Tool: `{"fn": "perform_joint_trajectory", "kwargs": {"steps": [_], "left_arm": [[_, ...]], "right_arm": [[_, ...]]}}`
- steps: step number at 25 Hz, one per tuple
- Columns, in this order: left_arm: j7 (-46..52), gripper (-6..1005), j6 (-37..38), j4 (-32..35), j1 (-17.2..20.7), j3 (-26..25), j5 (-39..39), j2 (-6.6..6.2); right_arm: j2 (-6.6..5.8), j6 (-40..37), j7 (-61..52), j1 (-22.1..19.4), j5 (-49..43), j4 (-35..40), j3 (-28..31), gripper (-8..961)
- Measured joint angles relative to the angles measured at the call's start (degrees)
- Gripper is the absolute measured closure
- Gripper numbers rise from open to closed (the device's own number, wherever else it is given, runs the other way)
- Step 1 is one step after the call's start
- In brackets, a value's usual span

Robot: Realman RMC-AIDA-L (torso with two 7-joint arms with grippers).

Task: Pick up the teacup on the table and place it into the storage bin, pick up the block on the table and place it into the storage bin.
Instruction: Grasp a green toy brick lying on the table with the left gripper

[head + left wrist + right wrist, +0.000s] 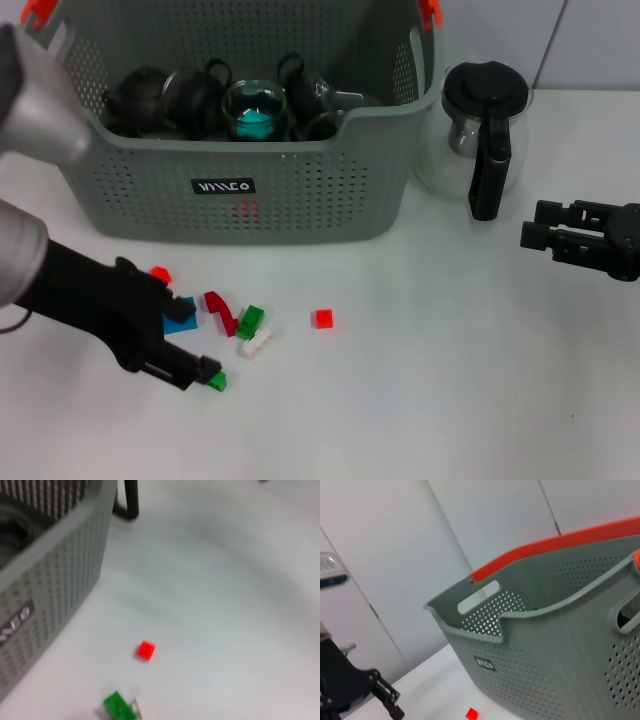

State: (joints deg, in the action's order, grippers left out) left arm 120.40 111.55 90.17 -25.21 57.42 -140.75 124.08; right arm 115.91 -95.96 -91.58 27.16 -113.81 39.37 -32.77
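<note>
I'm on the block step: a small green block [217, 381] sits at my left gripper [197, 371], fingers open, near the scattered bricks. Next, lift into the storage bin [300, 205]. Right gripper [545, 235] waits open.

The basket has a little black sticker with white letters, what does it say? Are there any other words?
Storage bin, black label: white lettering, too stylised and small to read for sure.
No other words, numbers or signs show on the glass coffee pot, the blocks or the table.
</note>
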Motion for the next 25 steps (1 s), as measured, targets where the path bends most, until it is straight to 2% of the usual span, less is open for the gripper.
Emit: {"fn": "perform_joint_trajectory", "kwargs": {"steps": [8,13,25], "left_arm": [[2.02,206,-6.78,-2.84,-0.15,11.07,-5.62,0.28],[4.78,205,-11.00,-3.69,-0.14,19.72,-10.93,0.28],[11.68,205,-19.63,-3.78,-0.02,33.76,-20.34,0.45]], "right_arm": [[0.11,0.00,0.00,-0.02,0.00,0.00,-0.18,347],[0.15,0.05,0.00,-0.03,0.00,0.00,-0.24,347],[0.29,0.08,0.03,-0.47,0.00,0.00,-0.01,346]]}}
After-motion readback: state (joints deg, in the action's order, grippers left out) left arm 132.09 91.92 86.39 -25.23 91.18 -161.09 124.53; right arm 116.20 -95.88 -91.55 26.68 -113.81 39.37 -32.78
